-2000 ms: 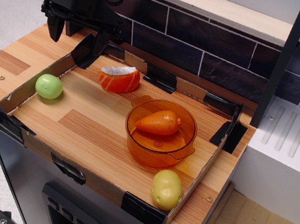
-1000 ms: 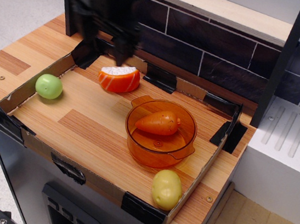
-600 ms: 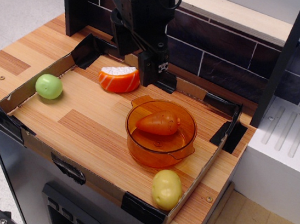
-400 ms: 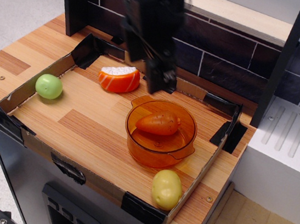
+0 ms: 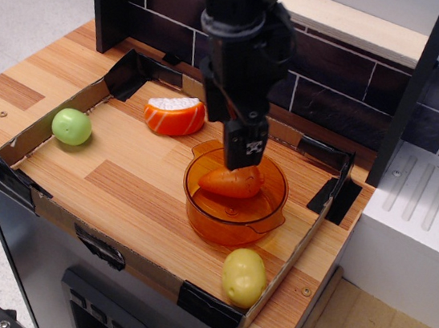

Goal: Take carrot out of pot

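The gripper [image 5: 242, 160] hangs from a black arm that comes down from the top of the picture, and its lower end reaches just over the carrot [image 5: 232, 182]. From this side the fingers overlap each other, but the gripper is open, and I cannot tell if it touches the carrot or only stands very near above it. The carrot lies on its side inside the pot [image 5: 234, 199], with its thicker end toward the right and its point toward the left, and the gripper's tip covers a part of its upper edge. The pot is translucent orange and stands on the wooden surface [image 5: 133, 177], a little right of the middle, with one small handle showing at its upper left rim. Around this part of the surface runs a low cardboard border [image 5: 53, 124] that is held by black clips at the corners. Behind the pot and to the left, near the back border, lies an orange-and-white slice [image 5: 174, 115], well apart from the pot. Farther left, close to the left border, rests a green ball-shaped toy [image 5: 72, 126]. In front of the pot, near the front right corner, lies a yellow potato-like toy [image 5: 243, 277], just beside the pot but not touching it. Behind the surface stands a dark tiled wall [image 5: 336, 78].
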Motion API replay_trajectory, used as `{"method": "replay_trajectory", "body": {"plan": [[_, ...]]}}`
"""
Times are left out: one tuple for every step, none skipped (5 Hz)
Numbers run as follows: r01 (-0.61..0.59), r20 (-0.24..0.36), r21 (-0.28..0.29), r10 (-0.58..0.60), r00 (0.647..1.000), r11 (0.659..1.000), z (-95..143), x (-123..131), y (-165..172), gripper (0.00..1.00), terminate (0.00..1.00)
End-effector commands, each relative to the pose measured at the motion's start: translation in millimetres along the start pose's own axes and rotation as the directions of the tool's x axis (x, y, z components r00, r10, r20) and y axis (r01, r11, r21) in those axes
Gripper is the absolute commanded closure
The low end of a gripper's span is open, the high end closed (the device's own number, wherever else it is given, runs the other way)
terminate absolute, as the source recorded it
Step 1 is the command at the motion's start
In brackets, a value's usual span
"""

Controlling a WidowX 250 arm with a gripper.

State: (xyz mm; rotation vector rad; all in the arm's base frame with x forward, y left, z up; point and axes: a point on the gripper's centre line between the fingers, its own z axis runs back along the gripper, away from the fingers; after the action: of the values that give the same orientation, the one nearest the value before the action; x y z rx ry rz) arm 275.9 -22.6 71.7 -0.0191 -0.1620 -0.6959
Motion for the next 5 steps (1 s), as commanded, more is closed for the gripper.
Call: {"method": "replay_trajectory", "body": {"plan": [[0.066,-0.001,0.018,-0.066,0.998,0.998,-9.4,-8.2,-2.8,0.00,0.00],[0.079,-0.008,0.015,-0.079,0.997,0.997,-18.3,-6.7,-4.9,0.00,0.00],[0.079,-0.011,0.014,-0.079,0.997,0.997,-20.9,-5.3,-4.3,0.00,0.00],[0.079,-0.027,0.012,-0.078,0.997,0.997,-28.2,-5.3,-3.1,0.00,0.00],[0.067,-0.051,0.007,-0.066,0.997,0.998,-38.5,-7.2,-0.8,0.00,0.00]]}}
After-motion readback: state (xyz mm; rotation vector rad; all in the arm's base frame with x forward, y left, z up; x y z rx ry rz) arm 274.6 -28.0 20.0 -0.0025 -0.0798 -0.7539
